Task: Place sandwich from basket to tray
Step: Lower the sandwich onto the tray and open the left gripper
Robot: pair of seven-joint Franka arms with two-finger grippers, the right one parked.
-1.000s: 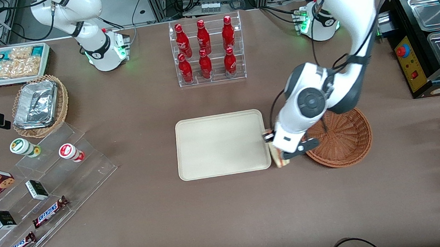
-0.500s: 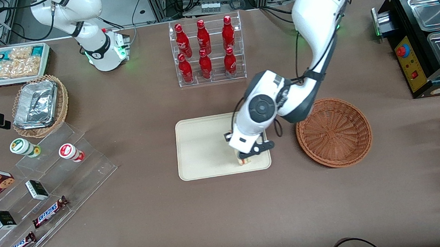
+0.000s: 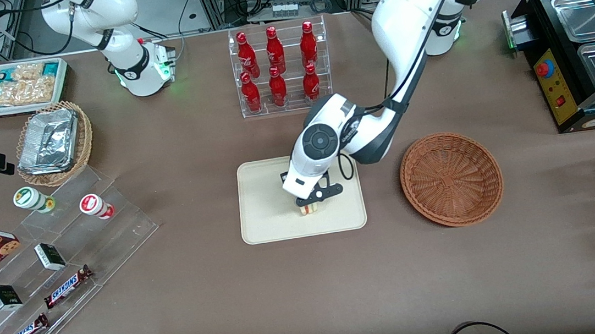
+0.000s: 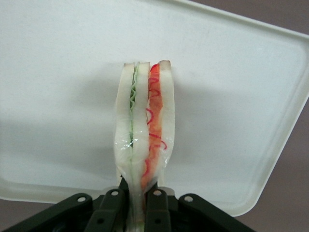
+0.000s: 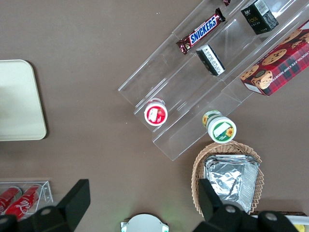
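Transfer looks nearly done: the black two-finger gripper (image 3: 310, 205) clamps the small triangular white-bread sandwich (image 4: 143, 130) above the flat cream rectangular tray (image 3: 262, 204), the reddish-brown round wicker basket (image 3: 451, 178) lies emptied, leaving lowering and release.

A brown tabletop (image 3: 207, 309) is seen carrying the cream tray (image 3: 266, 214) at its middle, with the empty reddish-brown basket (image 3: 451, 178) set beside it toward the working arm's end. A clear rack of red bottles (image 3: 280, 69) is placed farther from the front camera. The hand (image 3: 310, 205) is held above the tray, clamped on the sandwich (image 3: 308, 209).
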